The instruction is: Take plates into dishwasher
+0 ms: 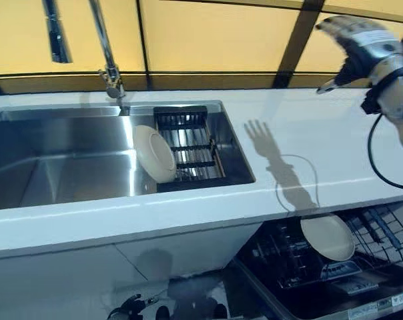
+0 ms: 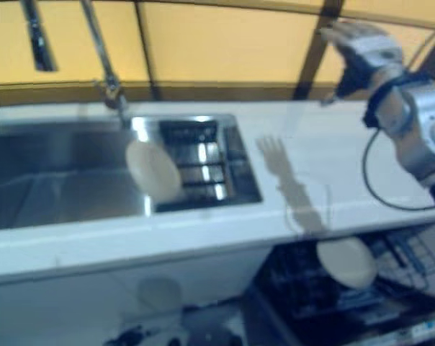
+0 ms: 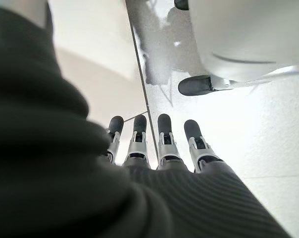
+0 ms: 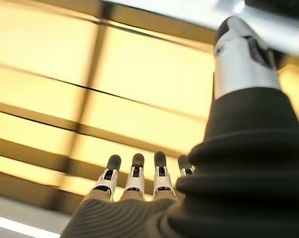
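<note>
One cream plate (image 1: 155, 153) leans on edge against a black drying rack (image 1: 188, 143) in the steel sink (image 1: 61, 167). A second cream plate (image 1: 327, 238) stands in the open dishwasher's lower rack (image 1: 375, 233) below the counter at the right. My right hand (image 1: 358, 47) is raised high above the white counter (image 1: 301, 140) at the far right, fingers straight, holding nothing; its wrist view (image 4: 134, 181) faces the yellow wall. My left hand (image 3: 154, 144) shows low below the counter, fingers straight, empty, pointing at the floor.
A tall steel tap (image 1: 108, 60) stands behind the sink. The yellow tiled wall (image 1: 208, 33) with dark lines runs along the back. The dishwasher door and rack stick out below the counter's front edge at the lower right.
</note>
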